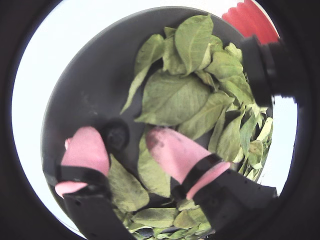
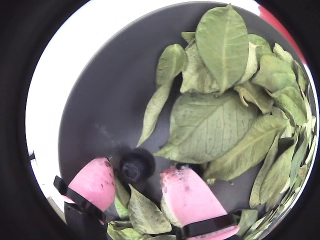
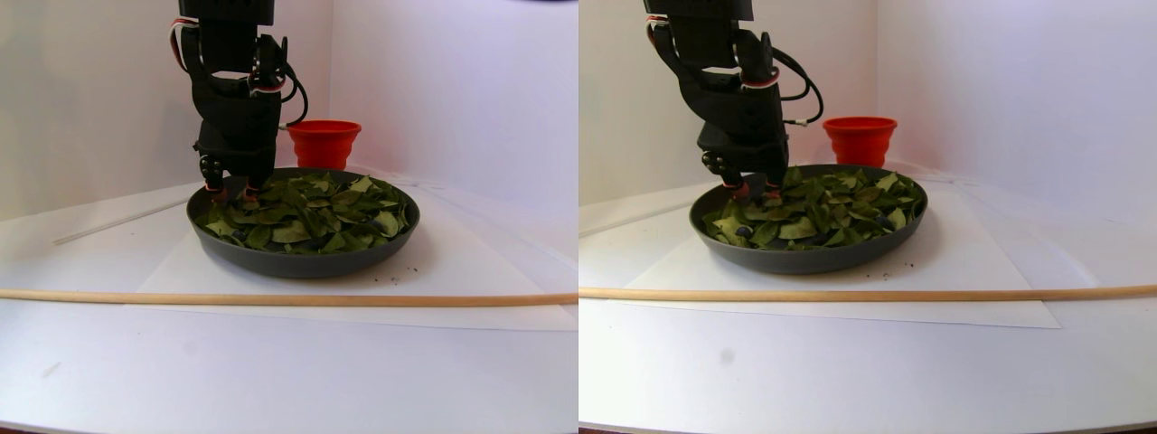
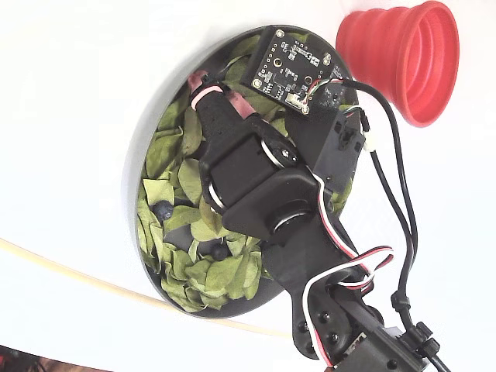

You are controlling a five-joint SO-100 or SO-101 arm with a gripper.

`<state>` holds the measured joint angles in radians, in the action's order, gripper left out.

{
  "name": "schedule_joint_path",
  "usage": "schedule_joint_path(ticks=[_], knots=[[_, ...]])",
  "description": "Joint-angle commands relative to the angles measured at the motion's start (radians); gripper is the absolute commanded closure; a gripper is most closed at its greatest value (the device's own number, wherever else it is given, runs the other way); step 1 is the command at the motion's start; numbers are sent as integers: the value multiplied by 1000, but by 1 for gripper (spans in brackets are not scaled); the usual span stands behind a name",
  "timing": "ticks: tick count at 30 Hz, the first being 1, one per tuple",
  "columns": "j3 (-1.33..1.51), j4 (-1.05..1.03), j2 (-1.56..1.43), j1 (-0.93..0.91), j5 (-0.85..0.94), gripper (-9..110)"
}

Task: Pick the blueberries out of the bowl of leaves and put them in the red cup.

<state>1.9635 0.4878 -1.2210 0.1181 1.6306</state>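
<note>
In both wrist views my gripper [image 1: 122, 137] [image 2: 136, 171] is open, its pink fingertips [image 1: 85, 150] down in the dark grey bowl [image 1: 85, 85] [image 2: 110, 100]. One blueberry [image 1: 116, 134] [image 2: 136, 165] lies on the bare bowl floor between them, close to the left finger. Green leaves [image 1: 172, 97] [image 2: 212, 125] fill the right side. The fixed view shows two more blueberries [image 4: 163, 211] [image 4: 220, 252] among the leaves [image 4: 174, 178]. The red cup [image 1: 250, 17] [image 3: 324, 143] [image 4: 411, 58] stands upright just outside the bowl's rim.
A thin wooden stick [image 3: 271, 297] lies across the white table in front of the bowl [image 3: 298, 262]. My arm and its cables [image 4: 387, 194] hang over the bowl's half nearest the cup. White walls close in behind.
</note>
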Motion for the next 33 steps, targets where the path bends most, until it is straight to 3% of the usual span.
schedule_joint_path(ticks=[1,33], knots=[[-21,21,-17,18,0,84],[-58,75,94,14,51,90]])
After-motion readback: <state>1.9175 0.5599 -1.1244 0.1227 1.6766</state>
